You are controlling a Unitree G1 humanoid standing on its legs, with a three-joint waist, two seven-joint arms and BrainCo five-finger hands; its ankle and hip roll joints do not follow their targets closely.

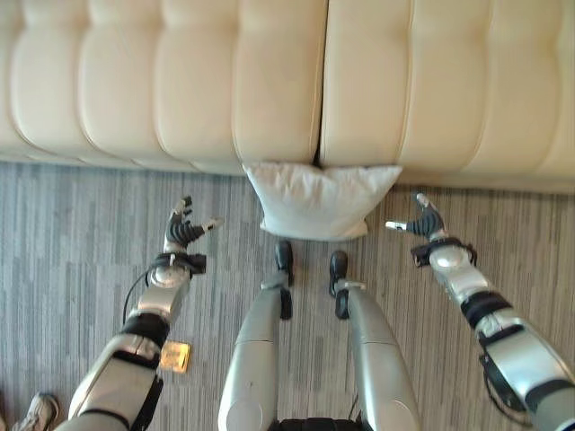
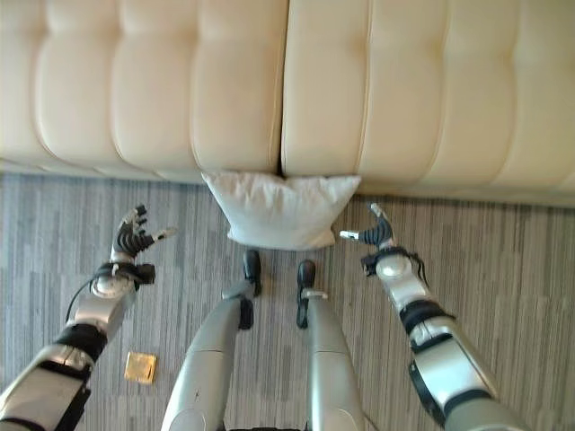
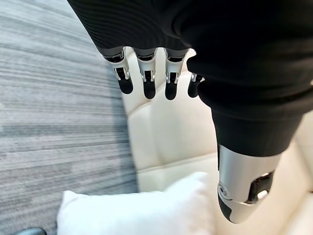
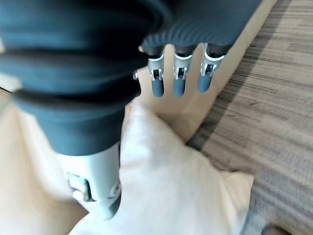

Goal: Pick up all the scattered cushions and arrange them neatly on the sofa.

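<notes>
On the striped grey carpet (image 1: 81, 206), leaning against the front of the sofa, I see the white square fabric cushion (image 1: 319, 199), soft and slightly creased, its top edge at the seam between two seat sections. The cream tufted leather sofa (image 1: 180, 81) runs across behind it, padded in rounded vertical channels. My left hand (image 1: 184, 230) hovers to the cushion's left, fingers loosely spread, holding nothing. My right hand (image 1: 422, 221) hangs just right of the cushion, fingers relaxed, thumb pointing toward it. A small flat yellowish square object (image 1: 174, 356) lies on the carpet near my left arm.
</notes>
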